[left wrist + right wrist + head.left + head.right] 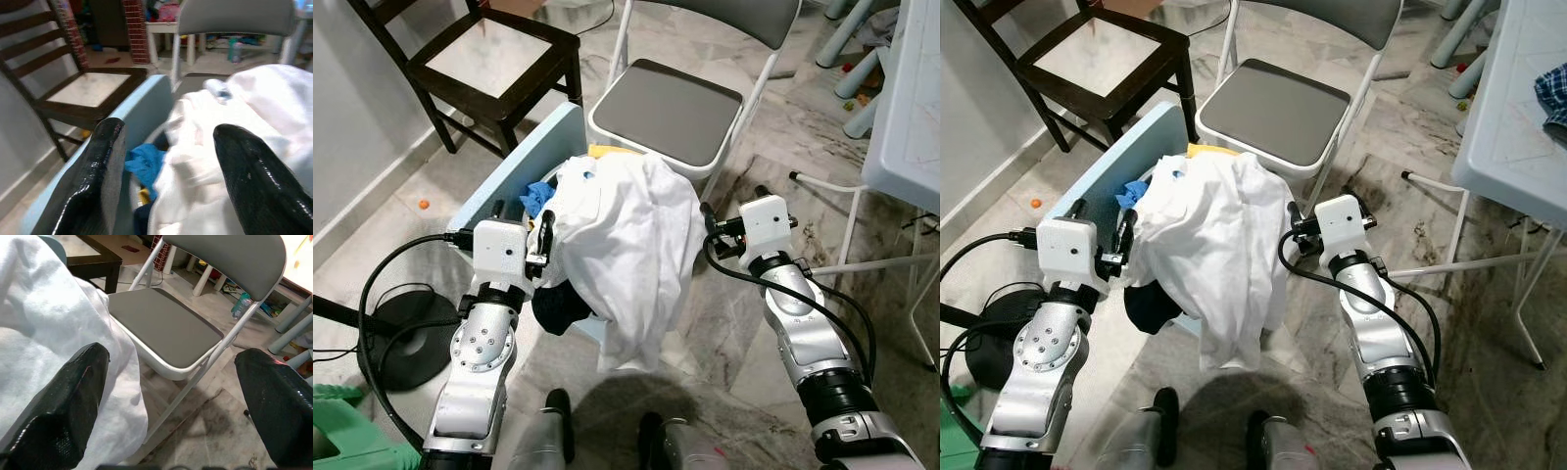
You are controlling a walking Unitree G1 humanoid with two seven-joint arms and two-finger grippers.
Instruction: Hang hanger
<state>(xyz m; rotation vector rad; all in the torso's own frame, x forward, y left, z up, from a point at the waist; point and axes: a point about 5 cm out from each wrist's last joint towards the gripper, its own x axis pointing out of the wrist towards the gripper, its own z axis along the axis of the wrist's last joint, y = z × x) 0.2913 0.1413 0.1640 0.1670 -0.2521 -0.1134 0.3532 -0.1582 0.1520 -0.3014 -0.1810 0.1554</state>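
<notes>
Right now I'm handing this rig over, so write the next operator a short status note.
Left hand: open, at the left side of the white garment, holding nothing.
Right hand: open, beside the garment's right side, in front of the grey folding chair, holding nothing.
The garment is heaped over the light blue bin. I can't make out a hanger.
Done: nothing gripped or hung.
Left: find the hanger, grasp it, hang it.

White shirt (626, 245) heaped over the basket (509, 176); folding chair (671, 108) crowds just behind
</notes>
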